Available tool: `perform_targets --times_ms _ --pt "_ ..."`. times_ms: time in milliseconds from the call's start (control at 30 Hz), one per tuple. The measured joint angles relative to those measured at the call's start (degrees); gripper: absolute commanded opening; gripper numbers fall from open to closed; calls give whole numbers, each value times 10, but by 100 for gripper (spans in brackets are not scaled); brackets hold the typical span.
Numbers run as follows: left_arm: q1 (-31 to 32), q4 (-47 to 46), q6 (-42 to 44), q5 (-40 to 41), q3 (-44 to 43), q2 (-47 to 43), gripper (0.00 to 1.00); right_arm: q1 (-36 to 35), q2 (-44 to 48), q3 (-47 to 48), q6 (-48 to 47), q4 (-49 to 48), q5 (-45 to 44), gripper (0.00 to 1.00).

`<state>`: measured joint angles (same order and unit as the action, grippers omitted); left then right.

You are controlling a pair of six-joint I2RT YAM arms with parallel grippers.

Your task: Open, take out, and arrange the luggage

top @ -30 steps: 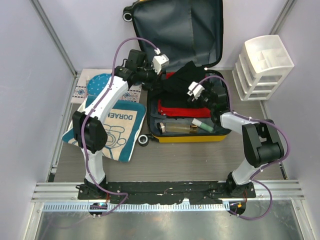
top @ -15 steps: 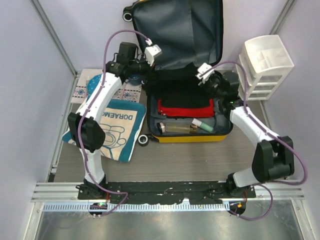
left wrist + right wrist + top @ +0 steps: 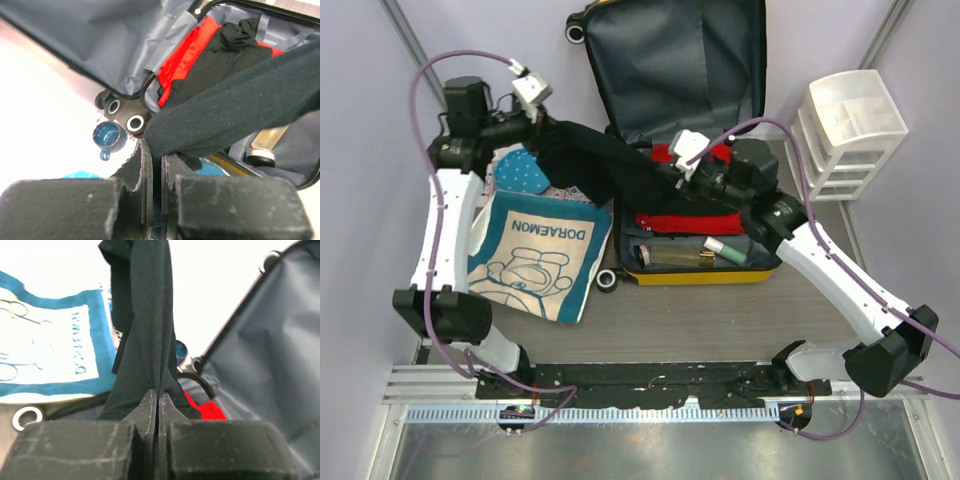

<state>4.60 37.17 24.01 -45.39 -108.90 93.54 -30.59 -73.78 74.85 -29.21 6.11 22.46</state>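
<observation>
Luggage (image 3: 680, 60) lies open on the worktop (image 3: 720, 320), lid upright. Left end effector (image 3: 156, 152), left of the luggage, and right end effector (image 3: 157, 395), above its lower shell, each clamp a black garment (image 3: 610, 160) stretched between them. Red clothing (image 3: 690, 218) lies inside the luggage.

The right hand (image 3: 158, 399) pinches a black garment (image 3: 146, 315) above the luggage (image 3: 260, 355), whose lining is grey.
</observation>
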Motion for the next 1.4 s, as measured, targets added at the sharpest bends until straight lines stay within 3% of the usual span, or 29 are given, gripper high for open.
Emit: perform_targets --times_ms 400,833,1067,1400 --pt "-179 9 24 -69 123 -177 0 -158 -68 120 24 35 -55 1" --pt "-241 24 148 56 233 -388 0 -330 -92 171 5 78 -91 1" --pt "-242 21 189 119 283 -387 0 -331 -138 198 18 75 -101 1" --pt "-242 -30 190 110 377 -296 0 -239 -223 189 37 61 -97 1"
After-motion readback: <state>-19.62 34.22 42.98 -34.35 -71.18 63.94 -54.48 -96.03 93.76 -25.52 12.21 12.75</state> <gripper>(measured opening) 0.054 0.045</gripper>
